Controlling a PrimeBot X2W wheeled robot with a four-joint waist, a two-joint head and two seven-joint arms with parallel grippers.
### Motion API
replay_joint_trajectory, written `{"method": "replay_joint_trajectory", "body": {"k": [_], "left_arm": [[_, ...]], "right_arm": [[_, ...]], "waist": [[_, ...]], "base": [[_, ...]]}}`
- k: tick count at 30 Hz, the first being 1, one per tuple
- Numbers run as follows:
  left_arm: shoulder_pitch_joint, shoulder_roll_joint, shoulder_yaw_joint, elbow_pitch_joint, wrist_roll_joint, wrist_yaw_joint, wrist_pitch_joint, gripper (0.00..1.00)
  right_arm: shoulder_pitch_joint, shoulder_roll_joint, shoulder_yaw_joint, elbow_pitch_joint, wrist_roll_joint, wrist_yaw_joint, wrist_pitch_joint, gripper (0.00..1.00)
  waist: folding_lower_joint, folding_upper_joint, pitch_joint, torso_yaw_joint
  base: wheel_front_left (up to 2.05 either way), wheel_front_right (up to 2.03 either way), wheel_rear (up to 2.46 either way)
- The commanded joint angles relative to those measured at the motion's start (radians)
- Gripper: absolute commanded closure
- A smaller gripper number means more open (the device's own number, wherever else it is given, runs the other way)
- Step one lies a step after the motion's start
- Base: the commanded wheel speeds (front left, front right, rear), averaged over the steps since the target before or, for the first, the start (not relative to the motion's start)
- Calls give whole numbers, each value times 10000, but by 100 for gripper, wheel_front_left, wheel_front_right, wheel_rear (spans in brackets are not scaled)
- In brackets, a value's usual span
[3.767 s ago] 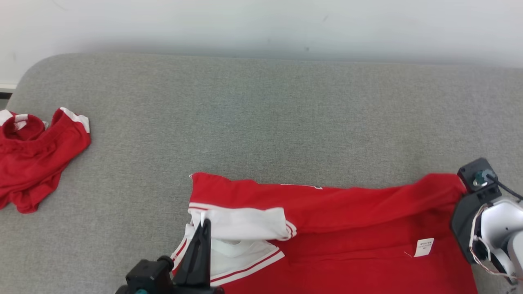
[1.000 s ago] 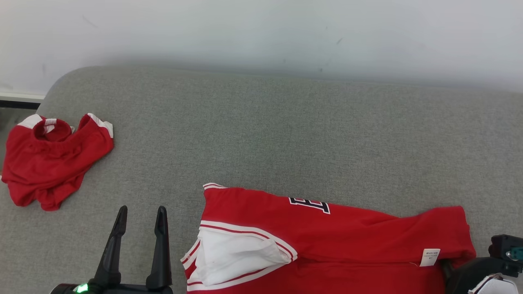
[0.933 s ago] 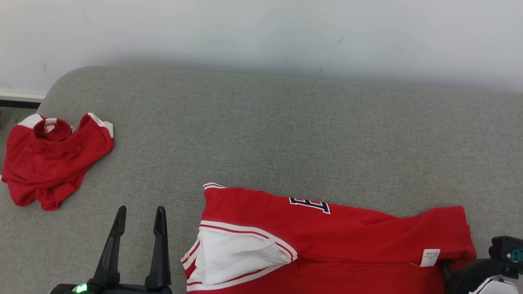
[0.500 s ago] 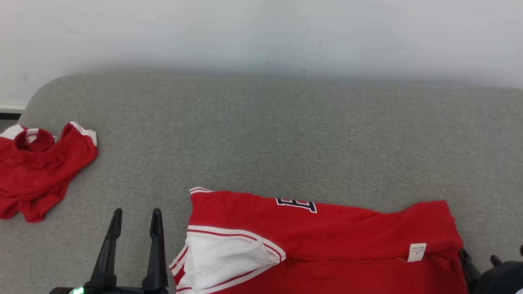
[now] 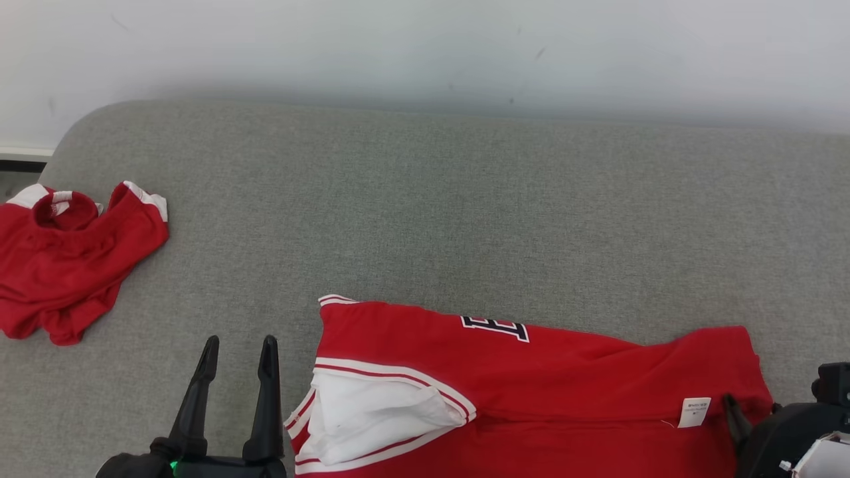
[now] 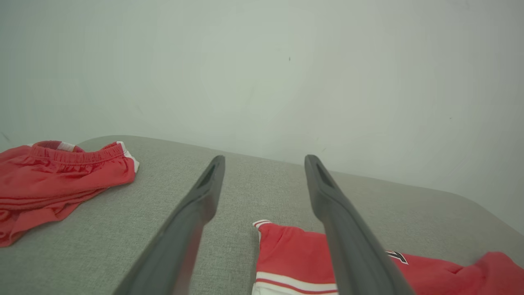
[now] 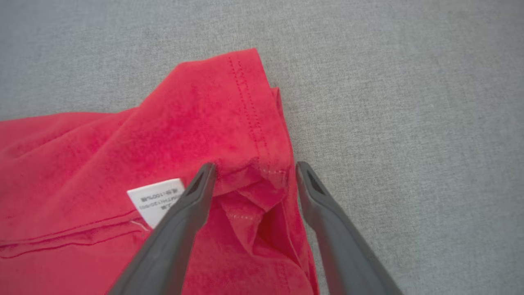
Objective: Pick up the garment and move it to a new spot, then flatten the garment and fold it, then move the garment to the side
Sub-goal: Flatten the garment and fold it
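Observation:
The red garment (image 5: 544,378), a jersey with a white sleeve panel and dark lettering, lies folded lengthwise on the grey cushion (image 5: 465,212) at the near middle and right. My left gripper (image 5: 240,342) stands open just left of its sleeve end, holding nothing. In the left wrist view the left gripper (image 6: 265,157) hovers to the left of the garment (image 6: 294,258) corner. My right gripper (image 5: 750,405) is at the garment's right hem. The right wrist view shows the right gripper (image 7: 254,166) open, its fingers either side of the bunched hem corner (image 7: 254,180), beside the white care label (image 7: 157,198).
A second red piece with white trim (image 5: 66,265) lies crumpled at the cushion's far left edge, and appears in the left wrist view as the red piece (image 6: 53,176). A pale wall (image 5: 425,46) rises behind the cushion. Bare grey fabric stretches beyond the garment.
The left gripper, earlier closed at the white sleeve, now stands open to the garment's left. The right gripper has dropped to the right hem corner. The head camera has shifted slightly.

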Motion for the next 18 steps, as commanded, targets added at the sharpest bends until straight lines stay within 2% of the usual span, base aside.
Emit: {"method": "replay_joint_trajectory", "body": {"k": [1,13,18], "left_arm": [[-94,55,-17,63,-100,-59,25,0],[-220,173,-35,55,-221,-7,17,0],[-222,230,-42,34,-218,17,10,0]], "right_arm": [[-137,-4,-45,151,-155,25,-42,0],[-291,-2,-296,978,-257,25,-166,0],[-398,18,-64,1625,-104,25,-264,0]], "waist": [[-1,-1,60,59],[-1,-1,277,25],[-1,-1,307,-8]], "base": [[0,0,0],[0,0,0],[0,0,0]]}}
